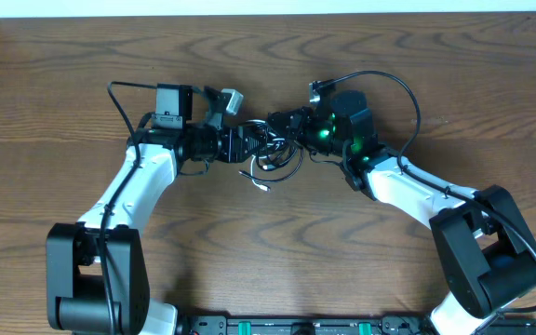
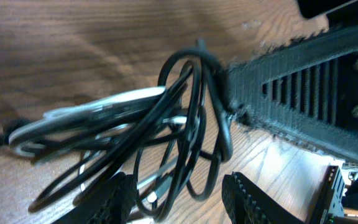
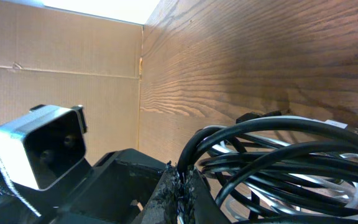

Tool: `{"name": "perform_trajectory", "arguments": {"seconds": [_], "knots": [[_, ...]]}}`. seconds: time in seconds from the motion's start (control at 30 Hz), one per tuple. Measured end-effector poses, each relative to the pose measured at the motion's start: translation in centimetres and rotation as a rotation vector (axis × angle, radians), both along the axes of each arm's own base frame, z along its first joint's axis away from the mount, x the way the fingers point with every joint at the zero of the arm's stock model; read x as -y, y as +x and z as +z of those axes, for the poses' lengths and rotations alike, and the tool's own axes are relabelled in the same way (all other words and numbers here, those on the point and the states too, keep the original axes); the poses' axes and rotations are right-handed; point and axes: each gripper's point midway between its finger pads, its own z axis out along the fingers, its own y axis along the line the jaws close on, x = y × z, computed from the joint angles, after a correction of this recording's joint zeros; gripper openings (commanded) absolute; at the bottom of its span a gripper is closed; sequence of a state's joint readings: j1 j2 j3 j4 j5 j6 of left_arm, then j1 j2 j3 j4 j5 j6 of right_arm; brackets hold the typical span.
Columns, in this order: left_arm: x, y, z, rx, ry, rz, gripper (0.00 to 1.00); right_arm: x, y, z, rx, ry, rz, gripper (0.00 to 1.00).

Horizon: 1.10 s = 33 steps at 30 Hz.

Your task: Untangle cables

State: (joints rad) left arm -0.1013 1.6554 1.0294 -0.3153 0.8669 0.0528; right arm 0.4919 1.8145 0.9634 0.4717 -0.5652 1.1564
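Nearest, at 7 and 5 o'clock in the overhead view: left arm (image 1: 128,191) and right arm (image 1: 417,191), both reaching inward over the wooden table (image 1: 268,56).

Further in, at the table's middle: the black cable (image 3: 278,126) and white cable (image 2: 110,101), tangled together in overlapping loops between the two wrists.

At 9 o'clock of the cables: the left gripper (image 2: 179,202), partway apart, straddling several black and white strands with no visible pinch on any.

At 2 o'clock of the cables: the right gripper (image 3: 180,190), pressed fully together on one loop of the black cable.

At 6 o'clock of the heap: a small pale plug end (image 1: 264,187), hanging above the table.

Beyond, toward 12 o'clock: more wood grain. From the right wrist, the left wrist camera (image 3: 39,146) close by, then a cardboard wall (image 3: 61,56) standing behind it at the table's edge.
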Motion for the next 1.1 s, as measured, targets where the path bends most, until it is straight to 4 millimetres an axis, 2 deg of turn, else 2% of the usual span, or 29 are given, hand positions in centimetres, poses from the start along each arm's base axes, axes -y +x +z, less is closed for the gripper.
{"name": "perform_trajectory", "arguments": {"seconds": [0.43, 0.73, 0.87, 1.1], "knots": [[1.3, -0.2, 0.5, 0.005, -0.027, -0.022, 0.48, -0.7, -0.6, 0.0, -0.009, 0.006, 0.018, 0.01], [0.4, 0.6, -0.4, -0.042, 0.027, 0.074, 0.34, -1.2, -1.0, 0.0, -0.009, 0.005, 0.029, 0.01], [-0.7, 1.2, -1.2, -0.064, 0.081, 0.151, 0.33, -1.2, -1.0, 0.0, -0.01, 0.006, 0.031, 0.01], [-1.3, 1.6, -1.6, -0.076, 0.112, 0.195, 0.33, -1.2, -1.1, 0.2, -0.006, 0.009, 0.035, 0.01]]}}
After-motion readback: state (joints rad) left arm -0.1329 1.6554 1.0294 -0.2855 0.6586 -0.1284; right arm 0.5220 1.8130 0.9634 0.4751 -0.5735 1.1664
